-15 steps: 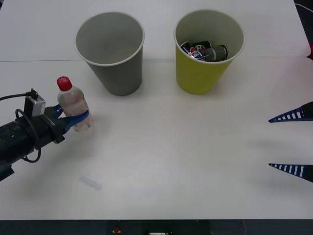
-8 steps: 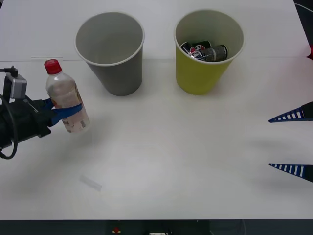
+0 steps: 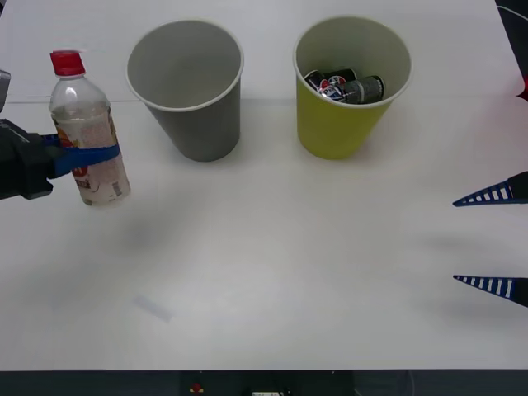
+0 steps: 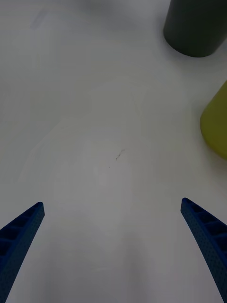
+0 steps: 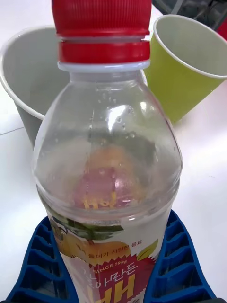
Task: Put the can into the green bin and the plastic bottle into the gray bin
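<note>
the left gripper [image 3: 82,155], with blue ribbed fingers, is pinched across the mid-body of the small clear plastic bottle [image 3: 85,132] with a red screw cap and a pinkish label. the bottle hangs upright above the white table [image 3: 272,272], clear of the surface, just beside the gray tapered cup-shaped bin [image 3: 186,88] on its outer left side and not yet over its mouth. in the left wrist view the fingers [image 5: 33,265] press against both sides of the bottle [image 5: 109,189] at its label. the grip sits below the shoulder, which probably keeps the cap up and the base free to drop into an opening.

the yellow-green tapered cup-shaped bin [image 3: 346,91] stands near the gray bin, apart from it, both upright with mouths open upward so that items can be released from above. a dark can [image 3: 345,87] lies on its side inside the yellow-green bin; the can step appears complete. the gray bin looks empty.

the right gripper [image 3: 495,241] is parked at the table's right edge, fingers spread wide and holding nothing, well apart from both bins. the right wrist view shows its fingertips [image 4: 23,227] over bare table.

count: two bins, one bottle, at least one can, two grippers. remaining work, as judged: carry the bottle over the gray bin and release it.
</note>
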